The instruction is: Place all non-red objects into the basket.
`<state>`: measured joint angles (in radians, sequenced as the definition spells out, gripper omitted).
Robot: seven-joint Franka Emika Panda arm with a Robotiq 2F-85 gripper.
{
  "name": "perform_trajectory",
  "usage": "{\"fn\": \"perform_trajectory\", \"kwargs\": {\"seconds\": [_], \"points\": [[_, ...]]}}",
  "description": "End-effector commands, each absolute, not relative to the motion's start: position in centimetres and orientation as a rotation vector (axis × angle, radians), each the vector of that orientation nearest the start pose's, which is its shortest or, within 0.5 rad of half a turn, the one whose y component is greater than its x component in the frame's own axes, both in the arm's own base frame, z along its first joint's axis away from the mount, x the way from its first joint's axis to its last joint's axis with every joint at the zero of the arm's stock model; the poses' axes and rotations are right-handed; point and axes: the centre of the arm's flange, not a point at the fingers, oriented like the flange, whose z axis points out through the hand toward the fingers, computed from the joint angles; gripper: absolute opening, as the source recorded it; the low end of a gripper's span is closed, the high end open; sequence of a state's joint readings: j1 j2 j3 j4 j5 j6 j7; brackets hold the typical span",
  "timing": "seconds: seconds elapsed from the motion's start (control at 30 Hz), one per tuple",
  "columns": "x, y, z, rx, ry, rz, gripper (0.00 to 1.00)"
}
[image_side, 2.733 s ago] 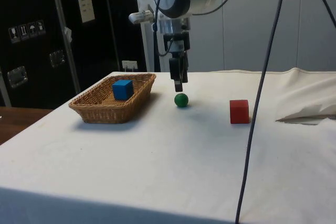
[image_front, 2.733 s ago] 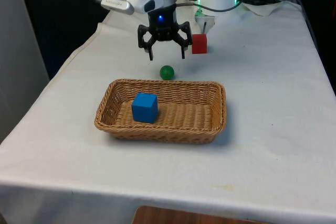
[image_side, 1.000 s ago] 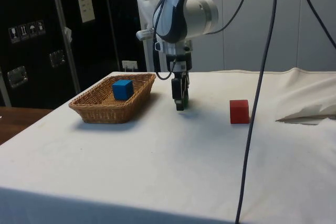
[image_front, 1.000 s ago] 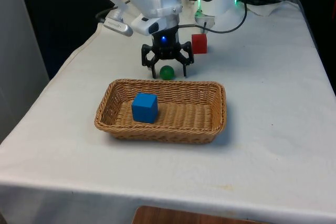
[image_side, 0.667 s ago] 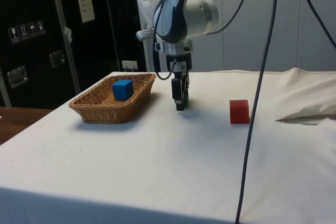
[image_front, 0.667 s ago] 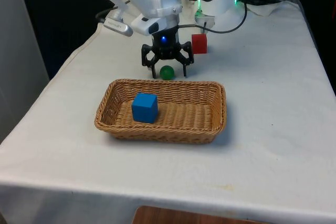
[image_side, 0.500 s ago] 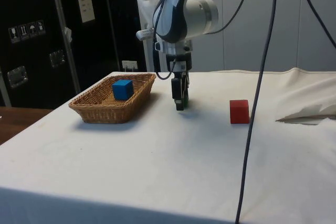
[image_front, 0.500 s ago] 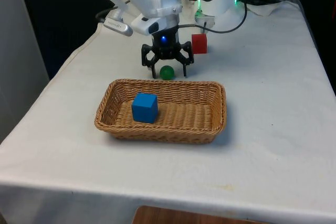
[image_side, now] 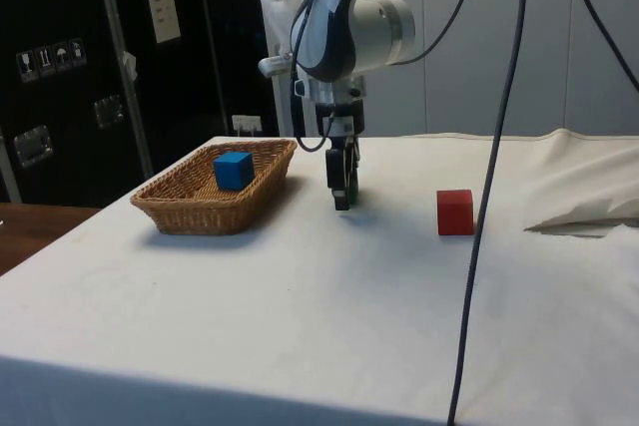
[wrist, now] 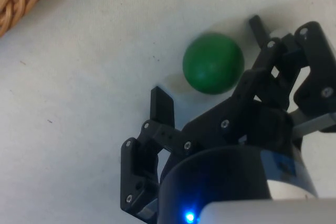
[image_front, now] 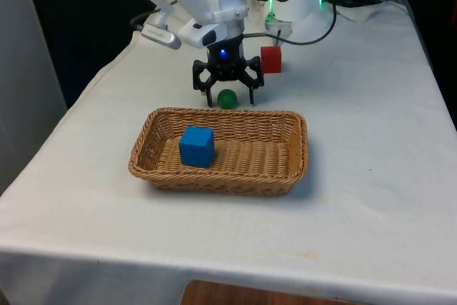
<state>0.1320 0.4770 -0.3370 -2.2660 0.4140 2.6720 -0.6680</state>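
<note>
Here the basket (image_front: 218,169) sits nearest on the surface (image_front: 371,176), with a blue cube (image_front: 196,146) inside it toward the front view's left. Just beyond the basket's far rim, at about 12 o'clock from the cube, the green ball (image_front: 227,98) rests on the cloth. The claw (image_front: 228,99) is down around it, fingers (wrist: 161,109) spread on either side and apart from the ball, not gripping. Farther off, at 1 o'clock from the ball, stands the red cube (image_front: 270,59).
</note>
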Motion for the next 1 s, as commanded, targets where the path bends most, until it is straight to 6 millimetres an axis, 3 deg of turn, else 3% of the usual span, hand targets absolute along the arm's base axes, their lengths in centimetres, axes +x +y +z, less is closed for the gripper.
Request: {"fn": "perform_trajectory", "kwargs": {"seconds": [0.0,0.2,0.3,0.33,0.37,0.47,0.5,0.53,0.97], "points": [[51.15,-12.72,15.68,-3.102,-0.187,0.003,1.00],[51.14,-12.72,15.66,-3.100,-0.187,0.004,1.00],[51.13,-12.77,15.66,-3.100,-0.187,0.004,0.74],[51.13,-12.77,15.66,-3.100,-0.187,0.004,0.62],[51.15,-12.73,15.67,-3.100,-0.187,0.002,0.39],[51.19,-12.97,15.81,-3.105,-0.185,0.002,0.07],[51.17,-12.72,15.72,-3.100,-0.187,0.001,0.07],[51.16,-12.73,15.72,-3.100,-0.186,0.000,0.00],[51.25,-12.80,16.21,-3.098,-0.186,-0.004,0.00]]}}
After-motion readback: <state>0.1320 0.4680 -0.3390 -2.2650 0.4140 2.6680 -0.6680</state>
